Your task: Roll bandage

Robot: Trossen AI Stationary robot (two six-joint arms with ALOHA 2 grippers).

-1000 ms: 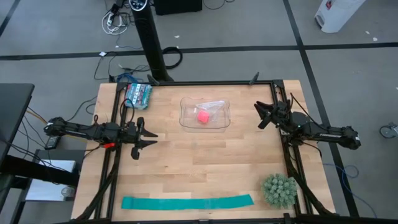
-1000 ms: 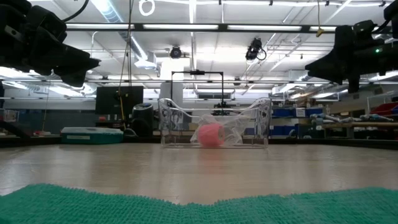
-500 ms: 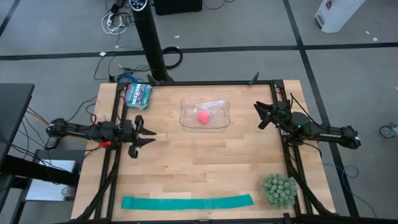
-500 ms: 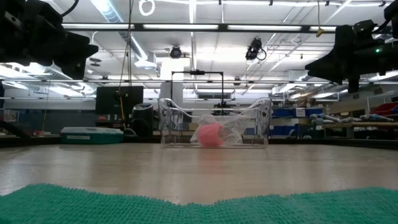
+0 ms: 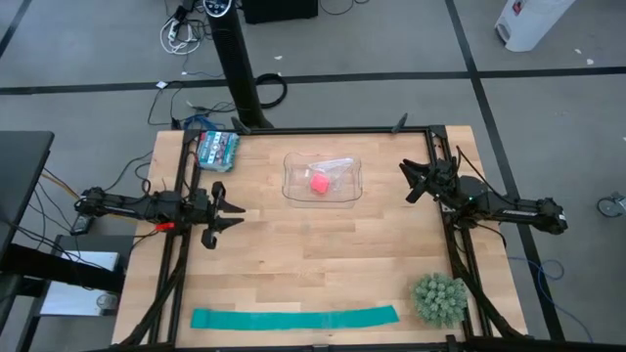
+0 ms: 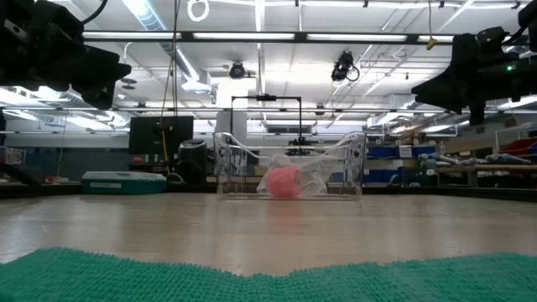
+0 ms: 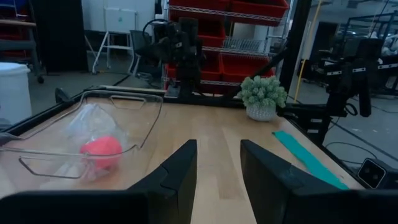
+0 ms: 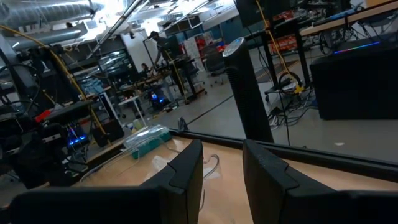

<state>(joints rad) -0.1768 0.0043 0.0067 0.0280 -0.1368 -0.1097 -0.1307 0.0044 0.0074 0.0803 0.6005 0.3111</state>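
Note:
The pink-red bandage [image 5: 320,184] is a small compact roll lying in a clear plastic tray [image 5: 293,192] at the far middle of the table, beside a crumpled clear wrapper. It also shows in the low view [image 6: 284,181] and the left wrist view [image 7: 101,150]. My left gripper [image 5: 235,215] is open and empty at the table's left side, pointing toward the tray. My right gripper [image 5: 409,182] is open and empty near the table's right edge, to the right of the tray.
A teal-green strip [image 5: 293,318] lies flat along the near edge. A green potted plant [image 5: 438,299] sits at the near right corner. A teal box [image 5: 217,149] lies at the far left corner. Bare wood lies between the tray and the strip.
My left gripper has risen a little, still open. The bandage, the tray and my right gripper have kept still.

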